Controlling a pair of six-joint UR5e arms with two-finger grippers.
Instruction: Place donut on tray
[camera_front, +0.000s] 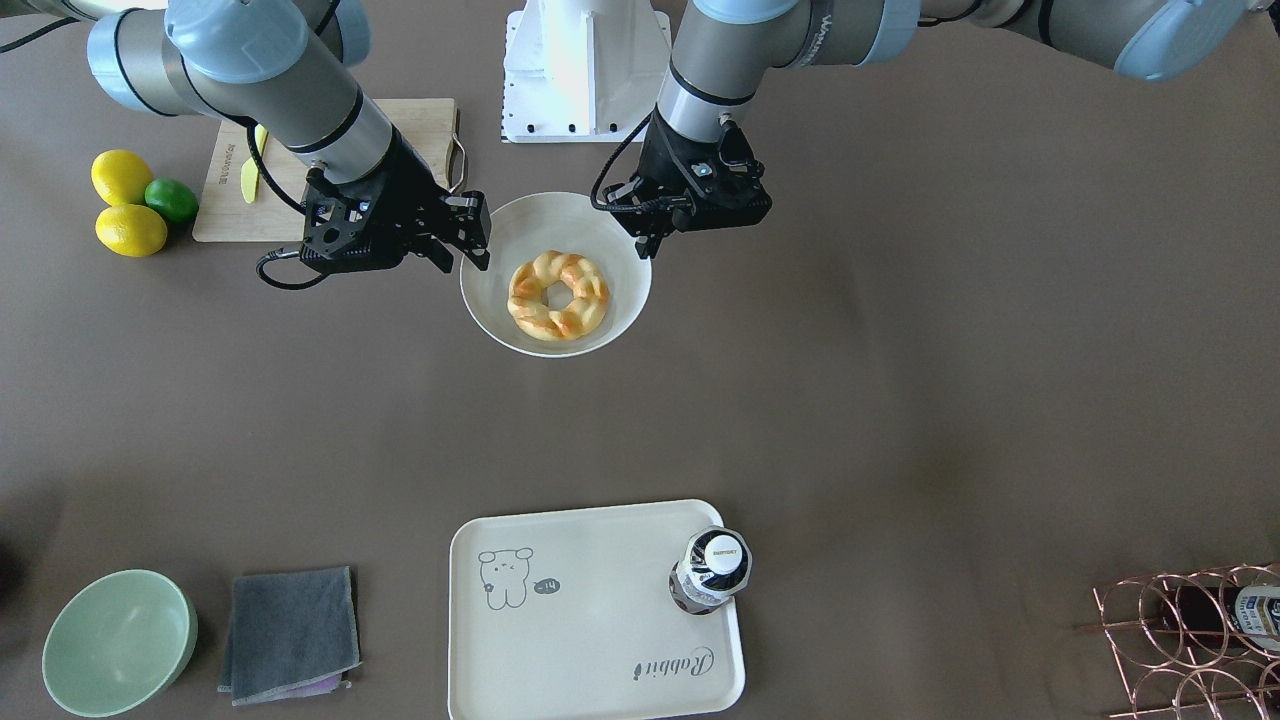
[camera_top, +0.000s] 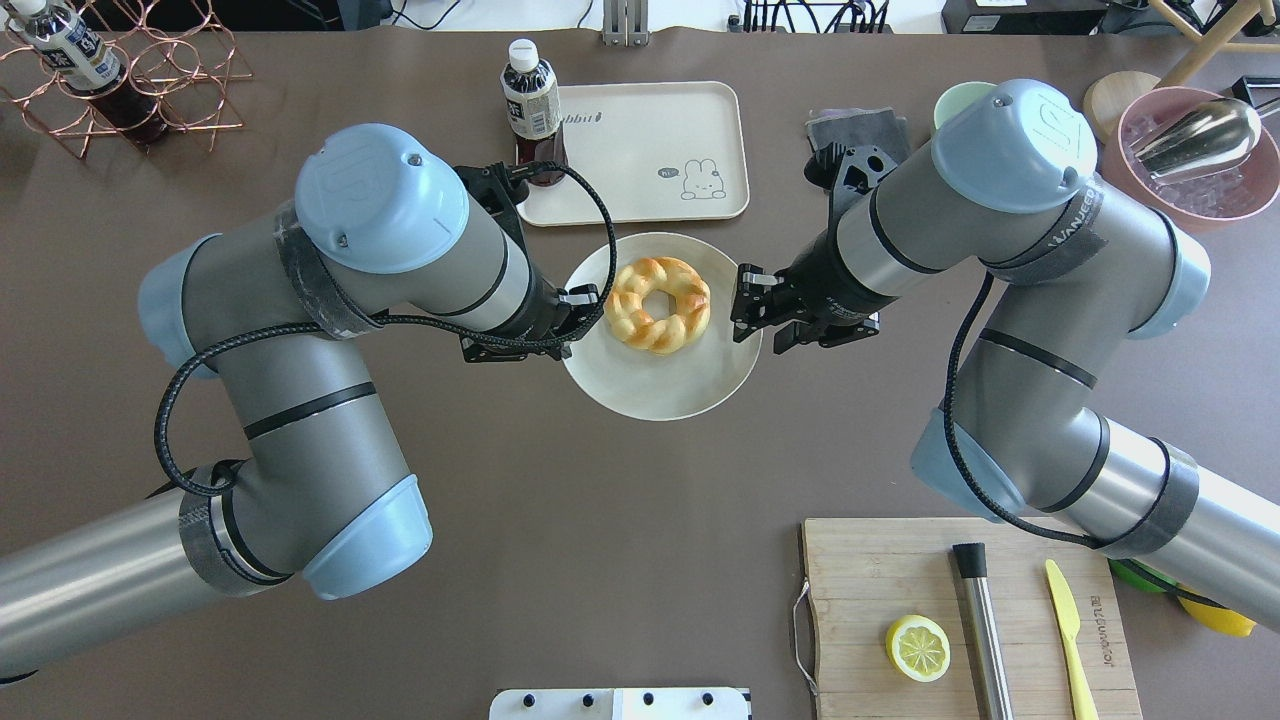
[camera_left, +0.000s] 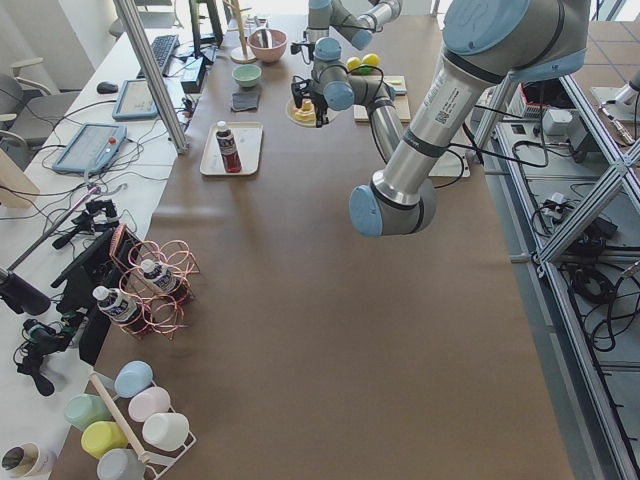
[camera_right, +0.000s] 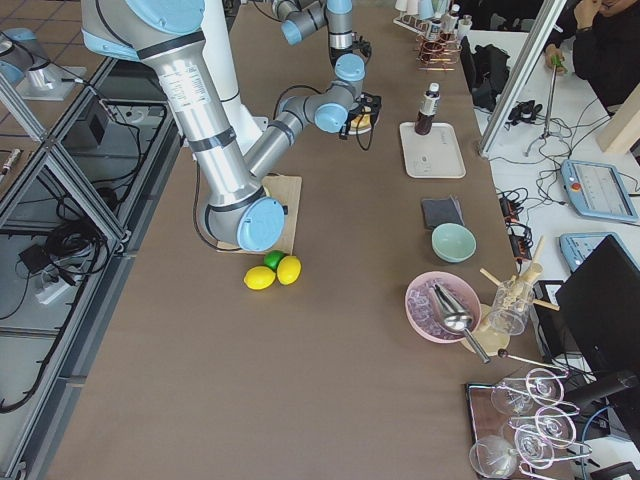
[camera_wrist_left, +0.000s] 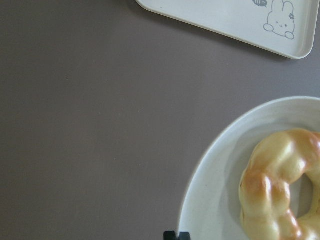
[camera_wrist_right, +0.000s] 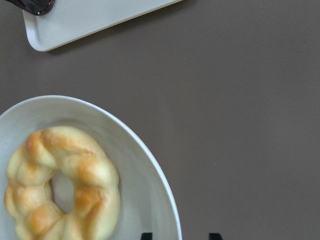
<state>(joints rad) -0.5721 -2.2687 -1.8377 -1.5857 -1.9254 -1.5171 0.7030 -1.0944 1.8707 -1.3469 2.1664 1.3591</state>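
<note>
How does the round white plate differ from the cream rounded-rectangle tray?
The round white plate is plain; the cream rounded-rectangle tray bears a cartoon animal drawing and "Rabbit" script. The plate holds a golden twisted donut; the tray holds a dark capped bottle. Both are pale and rimmed, but only the tray lies on the table.

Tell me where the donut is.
In the overhead view, the donut lies on the round white plate at the table's middle, the tray just beyond it.

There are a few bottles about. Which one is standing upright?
The dark bottle on the tray's corner. The other bottles lie in the copper rack at the table's end.
</note>
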